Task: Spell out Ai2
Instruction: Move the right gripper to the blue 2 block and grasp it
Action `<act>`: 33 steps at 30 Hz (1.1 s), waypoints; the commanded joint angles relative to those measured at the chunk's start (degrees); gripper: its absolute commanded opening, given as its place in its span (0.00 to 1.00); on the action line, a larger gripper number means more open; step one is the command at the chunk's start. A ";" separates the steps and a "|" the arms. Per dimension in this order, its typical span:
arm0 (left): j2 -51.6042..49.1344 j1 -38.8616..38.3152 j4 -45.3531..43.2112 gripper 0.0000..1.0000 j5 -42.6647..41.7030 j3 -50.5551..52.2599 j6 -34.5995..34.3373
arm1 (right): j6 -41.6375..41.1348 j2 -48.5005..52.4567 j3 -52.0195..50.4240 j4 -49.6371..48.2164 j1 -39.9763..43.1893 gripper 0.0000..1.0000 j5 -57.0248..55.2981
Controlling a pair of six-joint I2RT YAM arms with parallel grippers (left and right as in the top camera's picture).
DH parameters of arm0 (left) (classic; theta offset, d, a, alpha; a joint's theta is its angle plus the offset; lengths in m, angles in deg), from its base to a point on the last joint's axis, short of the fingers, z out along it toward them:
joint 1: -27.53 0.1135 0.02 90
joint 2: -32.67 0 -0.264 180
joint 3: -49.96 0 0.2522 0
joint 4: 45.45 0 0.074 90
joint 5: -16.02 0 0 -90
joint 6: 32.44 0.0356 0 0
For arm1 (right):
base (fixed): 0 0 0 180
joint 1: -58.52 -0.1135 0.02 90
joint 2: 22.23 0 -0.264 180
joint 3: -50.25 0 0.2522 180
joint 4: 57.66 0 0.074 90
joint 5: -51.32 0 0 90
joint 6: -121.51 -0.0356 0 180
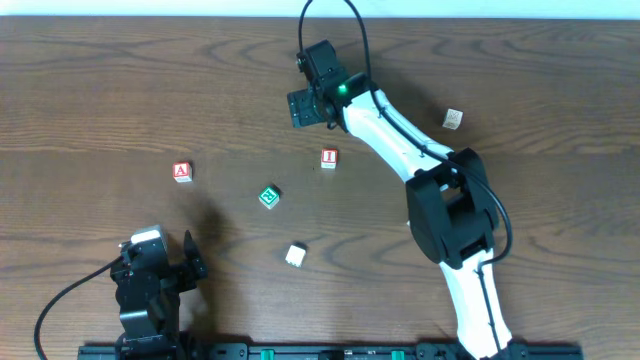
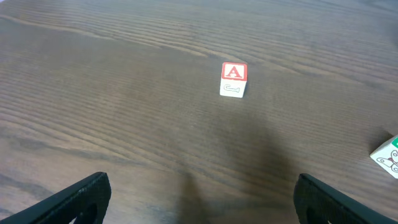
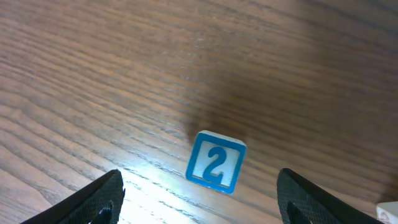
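Note:
A red "A" block point(image 1: 182, 171) lies left of centre and also shows in the left wrist view point(image 2: 233, 79). A red "I" block point(image 1: 329, 158) lies near the middle. A blue "2" block point(image 3: 216, 162) lies flat on the table between my right gripper's open fingers point(image 3: 199, 196), just ahead of the tips and untouched. In the overhead view the right gripper point(image 1: 308, 108) sits over that block and hides it. My left gripper point(image 1: 163, 248) is open and empty at the front left, well short of the "A" block; it also shows in the left wrist view point(image 2: 202, 196).
A green block point(image 1: 268, 196) lies between the "A" and "I" blocks and shows at the right edge of the left wrist view point(image 2: 388, 155). A white block point(image 1: 295, 255) lies nearer the front. A beige block point(image 1: 454, 119) lies at the right, beyond the right arm.

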 commanded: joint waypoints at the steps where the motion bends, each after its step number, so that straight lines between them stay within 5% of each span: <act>1: 0.26 0.17 -0.07 0.95 0.55 0.66 0.63 | 1.09 2.49 0.68 -0.44 -0.57 0.78 -1.33; 19: 0.26 0.17 -0.07 0.95 0.55 0.66 0.63 | 0.63 5.44 0.70 -4.42 -0.28 0.73 -2.21; 33: 0.26 0.17 -0.07 0.95 0.52 0.66 0.63 | 0.61 5.57 0.70 -3.48 -0.17 0.47 -3.04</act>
